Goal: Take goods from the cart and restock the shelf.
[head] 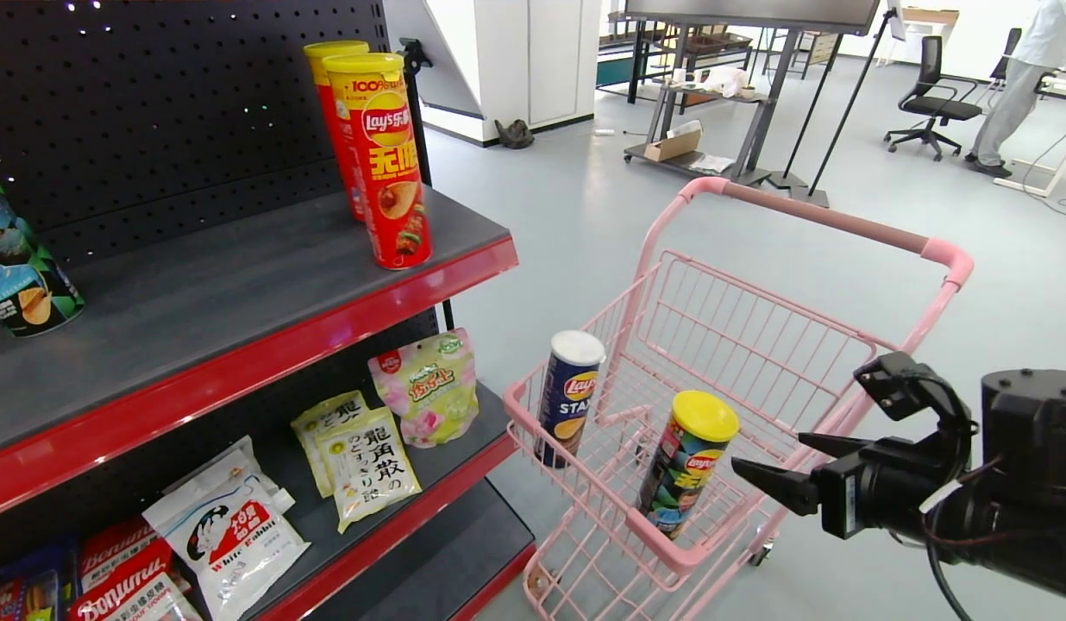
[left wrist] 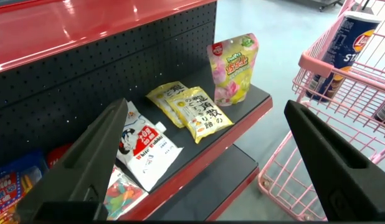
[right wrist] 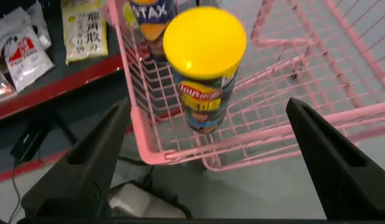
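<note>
Plainly, the right gripper (head: 768, 453) has its jaws spread wide and holds nothing. In the head view it hangs at about 4 o'clock, tips turned toward 9 o'clock, just beside the near rim of the pink cart (head: 809, 216). I cannot tell whether a tip touches the wire. In the right wrist view the right gripper (right wrist: 208, 106) frames the yellow-lidded can (right wrist: 205, 62), which stands beyond the jaws rather than between them.

The left gripper (left wrist: 206, 104) is likewise wide open and empty (both dark jaws well apart). It faces the lower shelf (left wrist: 242, 102) and a corner of the cart.

Two cans stand upright inside the cart's basket. The yellow-lidded can (head: 684, 466) is against the near wall. The white-lidded can (head: 567, 397) is at 10 o'clock from it, in the corner nearest the shelving.

The upper shelf (head: 240, 293) carries two tall red cans (head: 391, 164), one just behind the other, near its end at 12 o'clock. A dark green can (head: 20, 276) stands well apart from them at 9 o'clock. The lower shelf holds a pink-and-green pouch (head: 425, 388), two yellow sachets (head: 365, 461) overlapping beside it, and a white bag (head: 231, 530) at 7 o'clock.
</note>
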{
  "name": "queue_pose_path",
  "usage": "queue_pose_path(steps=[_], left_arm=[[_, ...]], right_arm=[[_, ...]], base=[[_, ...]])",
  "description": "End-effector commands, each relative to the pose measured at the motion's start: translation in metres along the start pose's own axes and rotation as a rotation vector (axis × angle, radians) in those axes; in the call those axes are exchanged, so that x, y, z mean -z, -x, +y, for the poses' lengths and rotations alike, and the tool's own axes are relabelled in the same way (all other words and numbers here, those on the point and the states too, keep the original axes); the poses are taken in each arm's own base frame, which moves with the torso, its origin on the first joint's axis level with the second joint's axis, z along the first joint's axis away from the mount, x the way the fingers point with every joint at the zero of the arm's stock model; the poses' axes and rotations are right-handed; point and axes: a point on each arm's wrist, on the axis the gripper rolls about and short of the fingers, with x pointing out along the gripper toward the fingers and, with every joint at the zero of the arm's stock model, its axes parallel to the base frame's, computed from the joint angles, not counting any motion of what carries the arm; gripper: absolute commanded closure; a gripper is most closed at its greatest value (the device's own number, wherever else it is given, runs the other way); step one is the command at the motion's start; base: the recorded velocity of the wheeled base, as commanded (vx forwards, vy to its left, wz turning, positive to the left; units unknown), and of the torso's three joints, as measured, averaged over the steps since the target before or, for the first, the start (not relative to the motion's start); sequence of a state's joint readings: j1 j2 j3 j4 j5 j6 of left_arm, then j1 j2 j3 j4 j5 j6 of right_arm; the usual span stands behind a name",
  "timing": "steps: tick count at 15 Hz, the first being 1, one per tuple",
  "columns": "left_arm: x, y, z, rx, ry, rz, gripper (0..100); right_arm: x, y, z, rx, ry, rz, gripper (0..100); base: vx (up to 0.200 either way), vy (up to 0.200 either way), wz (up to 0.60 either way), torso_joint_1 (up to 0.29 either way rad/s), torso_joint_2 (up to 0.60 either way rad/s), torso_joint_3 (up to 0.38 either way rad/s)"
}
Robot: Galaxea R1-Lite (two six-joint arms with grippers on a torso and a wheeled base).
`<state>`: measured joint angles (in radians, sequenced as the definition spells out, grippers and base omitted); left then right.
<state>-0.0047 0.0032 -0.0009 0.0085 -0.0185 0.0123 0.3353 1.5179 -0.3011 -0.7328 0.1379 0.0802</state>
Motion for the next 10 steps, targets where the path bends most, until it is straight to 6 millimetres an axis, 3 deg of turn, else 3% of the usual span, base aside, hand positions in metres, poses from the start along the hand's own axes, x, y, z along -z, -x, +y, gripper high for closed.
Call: queue_pose_path(steps=[1, 3, 10], left_arm=[[0.0, 0.0, 0.0, 0.0, 0.0, 0.001, 0], [0.0, 0.0, 0.0, 0.0, 0.0, 0.001, 0], [0.0, 0.0, 0.0, 0.0, 0.0, 0.001, 0]], right_arm=[[0.013, -0.017, 0.001, -0.012, -0.002, 0.089, 0], [0.014, -0.021, 0.001, -0.011, -0.003, 0.099, 0], [0.027, -0.067, -0.007, -0.006, -0.003, 0.075, 0]], base=[[0.0, 0.0, 0.0, 0.0, 0.0, 0.0], [0.0, 0.0, 0.0, 0.0, 0.0, 0.0], [0.0, 0.0, 0.0, 0.0, 0.0, 0.0]])
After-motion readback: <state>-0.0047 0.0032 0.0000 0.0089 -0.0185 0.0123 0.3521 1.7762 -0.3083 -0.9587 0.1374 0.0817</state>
